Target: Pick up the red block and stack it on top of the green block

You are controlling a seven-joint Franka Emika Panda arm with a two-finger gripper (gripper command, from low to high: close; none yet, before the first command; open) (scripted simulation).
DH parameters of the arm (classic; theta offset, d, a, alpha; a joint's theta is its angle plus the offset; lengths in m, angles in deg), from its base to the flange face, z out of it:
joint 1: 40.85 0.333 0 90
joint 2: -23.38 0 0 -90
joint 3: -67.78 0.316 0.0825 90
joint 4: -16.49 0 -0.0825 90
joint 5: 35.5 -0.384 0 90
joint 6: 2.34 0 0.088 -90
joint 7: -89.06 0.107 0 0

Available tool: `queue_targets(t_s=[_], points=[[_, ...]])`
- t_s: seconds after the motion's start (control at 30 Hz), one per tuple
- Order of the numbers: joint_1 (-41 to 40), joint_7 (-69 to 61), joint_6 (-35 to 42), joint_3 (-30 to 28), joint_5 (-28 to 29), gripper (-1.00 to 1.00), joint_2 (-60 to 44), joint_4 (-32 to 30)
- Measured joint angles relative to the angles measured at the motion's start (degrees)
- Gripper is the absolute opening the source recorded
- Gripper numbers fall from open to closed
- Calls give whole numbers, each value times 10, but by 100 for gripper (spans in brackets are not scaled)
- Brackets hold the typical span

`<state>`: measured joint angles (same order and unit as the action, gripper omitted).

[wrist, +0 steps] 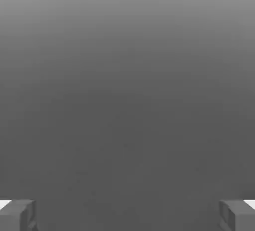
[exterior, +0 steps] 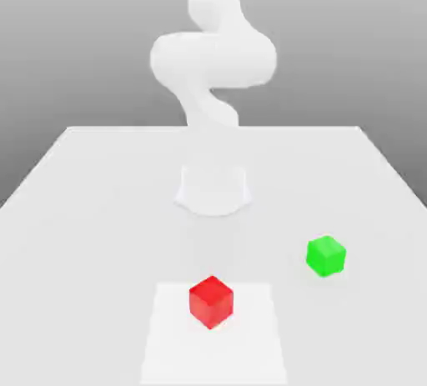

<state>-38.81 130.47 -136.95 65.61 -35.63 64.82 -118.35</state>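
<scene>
Two blocks lay well apart on the tabletop (exterior: 92,234): the red block (exterior: 211,302) on a pale square patch (exterior: 175,359), nearer to the exterior view's camera, and the green block (exterior: 326,257) farther toward the exterior view's right. The pincer (wrist: 127,216) stood wide apart, with nothing between its two fingers. The step in hand, as I judged it, was to reach the red block. For doing this well, the arm (exterior: 213,59) needed first to come above the block, with its hand pointing straight down. The red block sat turned, one edge toward the camera, so it was wise to rotate the wrist until the fingers were parallel with two opposite faces. Then a slow, centred descent was best, because a finger landing on a corner could push or twist the block. Closing should wait until both fingers were beside it.
</scene>
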Motion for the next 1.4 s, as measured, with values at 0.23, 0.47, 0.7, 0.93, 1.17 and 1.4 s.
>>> queue_targets(t_s=[0.23,0.47,0.7,0.93,1.17,1.4], points=[[56,-150,-93,-59,-11,0,-147,-96],[93,-302,-189,-94,-17,0,-301,-195],[93,-405,-291,-91,-20,0,-445,-255],[50,-449,-371,-34,-78,-100,-542,-243],[58,-435,-348,-47,-59,-100,-515,-246],[75,-432,-251,-28,-11,-100,-391,-274]])
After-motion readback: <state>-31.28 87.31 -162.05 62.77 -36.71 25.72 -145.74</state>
